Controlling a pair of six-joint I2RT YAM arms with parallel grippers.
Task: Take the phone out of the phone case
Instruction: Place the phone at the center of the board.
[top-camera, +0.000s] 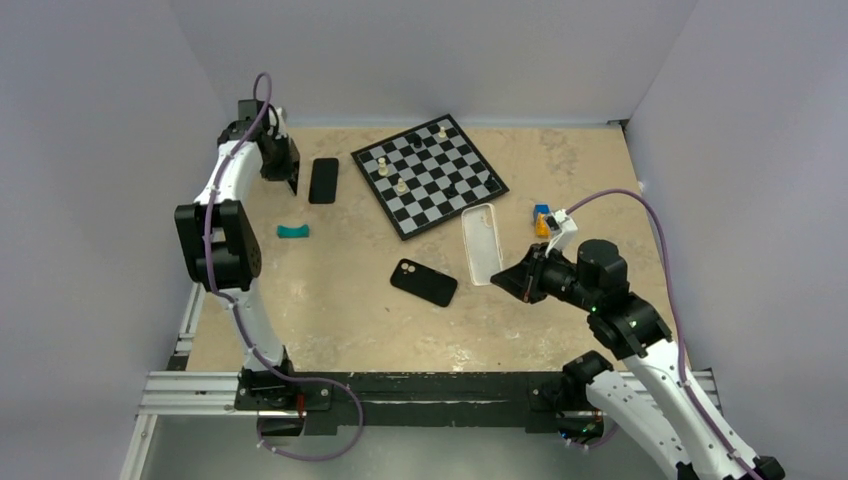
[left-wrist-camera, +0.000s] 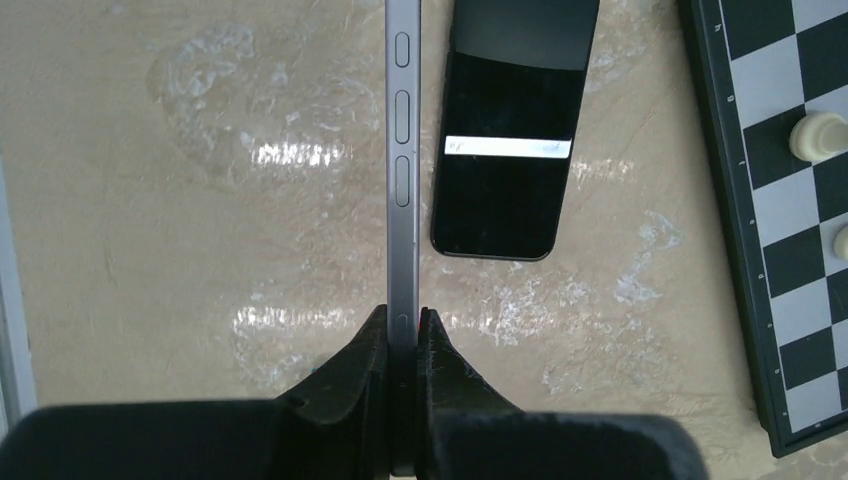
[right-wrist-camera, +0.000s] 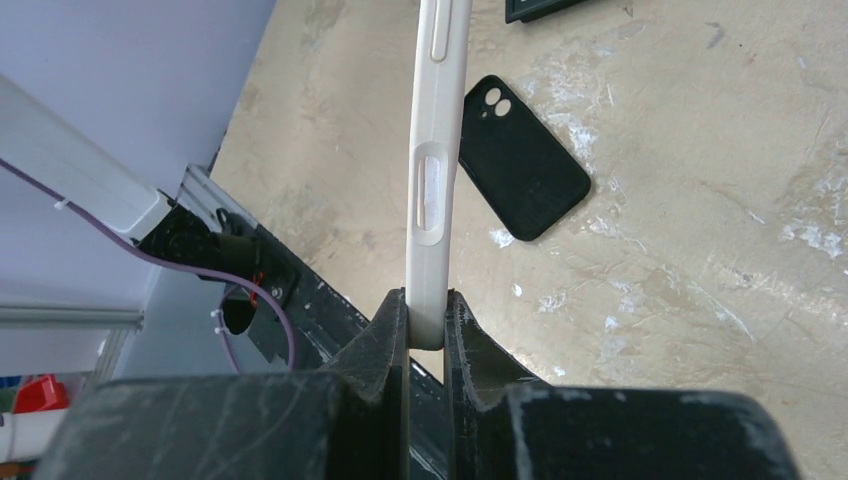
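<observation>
My left gripper (left-wrist-camera: 403, 315) is shut on the phone (left-wrist-camera: 402, 150), a slim handset with a silver edge and side buttons. It is held edge-on above the table at the far left (top-camera: 291, 178). The black phone case (top-camera: 424, 282) lies flat mid-table, back up, with its camera cut-out at one corner. It also shows in the right wrist view (right-wrist-camera: 522, 160). I cannot tell whether anything is inside it. My right gripper (right-wrist-camera: 427, 300) is shut on the end of a white shell (right-wrist-camera: 435, 180), which it holds beside the black case (top-camera: 481, 243).
A second black-screened handset (left-wrist-camera: 510, 130) (top-camera: 323, 180) lies flat just right of the left gripper. A chessboard (top-camera: 450, 190) with a few pieces sits at the back centre. A teal piece (top-camera: 293, 231) and small blue and orange blocks (top-camera: 541, 218) lie on the table.
</observation>
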